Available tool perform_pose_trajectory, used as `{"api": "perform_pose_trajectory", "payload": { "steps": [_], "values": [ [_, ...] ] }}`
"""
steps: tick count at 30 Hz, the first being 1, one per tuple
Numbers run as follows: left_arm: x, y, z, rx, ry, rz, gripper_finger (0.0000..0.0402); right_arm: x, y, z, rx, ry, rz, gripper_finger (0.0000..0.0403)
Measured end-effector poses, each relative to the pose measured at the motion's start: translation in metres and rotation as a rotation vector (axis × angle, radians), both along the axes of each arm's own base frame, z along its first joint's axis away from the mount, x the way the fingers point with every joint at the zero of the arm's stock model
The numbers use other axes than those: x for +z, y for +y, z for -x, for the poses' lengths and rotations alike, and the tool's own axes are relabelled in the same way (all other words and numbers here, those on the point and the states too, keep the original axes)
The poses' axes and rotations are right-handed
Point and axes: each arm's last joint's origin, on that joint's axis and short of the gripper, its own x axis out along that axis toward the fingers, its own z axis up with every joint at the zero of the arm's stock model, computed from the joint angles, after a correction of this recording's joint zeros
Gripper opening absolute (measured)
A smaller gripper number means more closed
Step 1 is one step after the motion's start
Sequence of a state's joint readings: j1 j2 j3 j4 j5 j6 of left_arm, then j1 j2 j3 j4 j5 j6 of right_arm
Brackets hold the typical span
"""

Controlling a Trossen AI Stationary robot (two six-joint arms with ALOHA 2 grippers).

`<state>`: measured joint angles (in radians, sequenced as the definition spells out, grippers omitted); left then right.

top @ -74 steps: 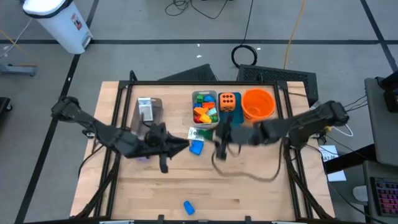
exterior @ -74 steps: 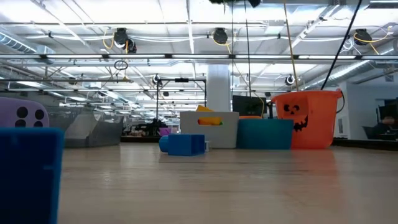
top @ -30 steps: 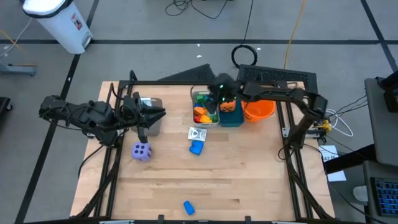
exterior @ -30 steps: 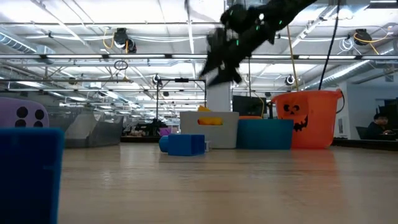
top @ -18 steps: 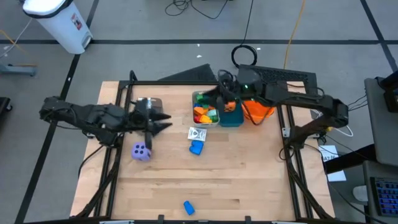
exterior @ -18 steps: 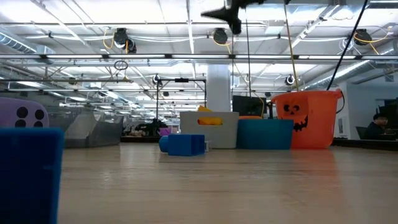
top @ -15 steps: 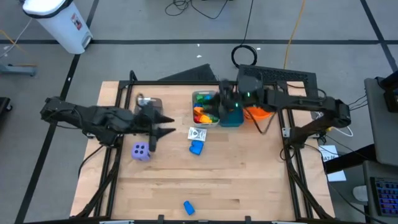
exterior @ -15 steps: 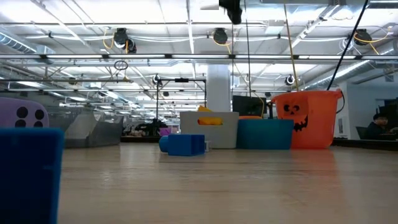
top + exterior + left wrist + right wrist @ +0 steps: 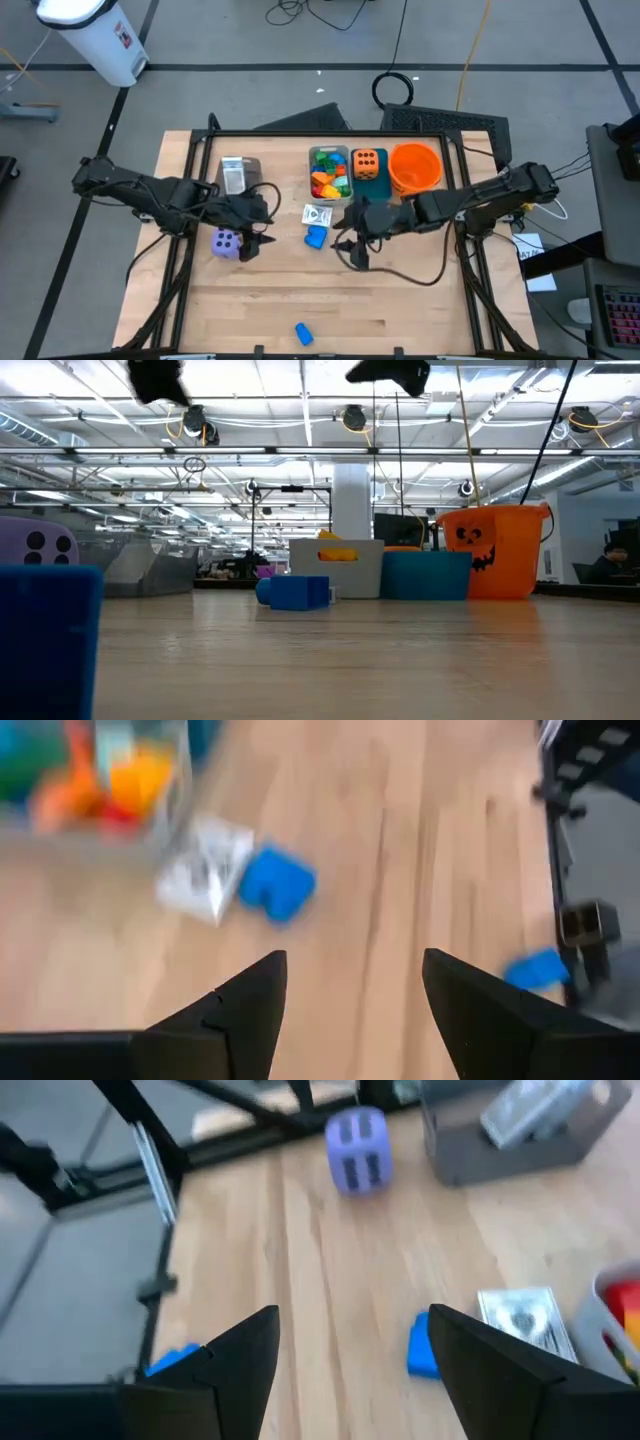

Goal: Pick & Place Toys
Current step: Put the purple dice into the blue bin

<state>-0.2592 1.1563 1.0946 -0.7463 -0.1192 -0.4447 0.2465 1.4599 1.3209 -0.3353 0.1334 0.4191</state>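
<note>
My left gripper (image 9: 256, 232) (image 9: 352, 965) hangs open above the table, just right of the purple white-dotted die (image 9: 227, 243) and touching nothing. My right gripper (image 9: 350, 250) (image 9: 355, 1315) is also open in the air, right of a blue brick (image 9: 316, 236) that lies flat beside a white packet (image 9: 318, 214). A second blue brick (image 9: 302, 332) lies near the front edge. The orange die (image 9: 367, 163) sits in the teal bin (image 9: 381, 197). Several coloured bricks fill the bin (image 9: 312, 187) next to it. Another packet (image 9: 233, 176) rests in the grey bin (image 9: 249, 199).
The orange bucket (image 9: 415, 167) stands at the back right, beside the teal bin. Black frame rails (image 9: 180, 250) run along both table sides. Bare wood lies between the two grippers and the front edge. In the low view both grippers show only as dark shapes high up.
My left gripper has left the grey bin and gone down, tipping downward, and its fingers have spread. My right gripper has swung from above the teal bin toward the near edge, over the table beside the blue brick.
</note>
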Motion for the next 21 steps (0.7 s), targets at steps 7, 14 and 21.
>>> {"api": "perform_pose_trajectory", "payload": {
  "steps": [7, 14, 21],
  "values": [
    [-0.007, 0.003, 0.035, 0.320, 0.303, 0.316, 0.0244, -0.002, 0.003, 0.003, 0.003, 0.034, -0.003, 0.0247],
    [-0.011, 0.001, 0.068, 0.831, 0.497, 0.491, 0.0244, -0.003, 0.003, 0.003, 0.032, 0.031, 0.038, 0.0247],
    [-0.010, -0.008, 0.076, 1.021, 0.446, 0.543, 0.0244, -0.024, 0.002, 0.005, 0.043, 0.044, 0.059, 0.0247]
  ]
}}
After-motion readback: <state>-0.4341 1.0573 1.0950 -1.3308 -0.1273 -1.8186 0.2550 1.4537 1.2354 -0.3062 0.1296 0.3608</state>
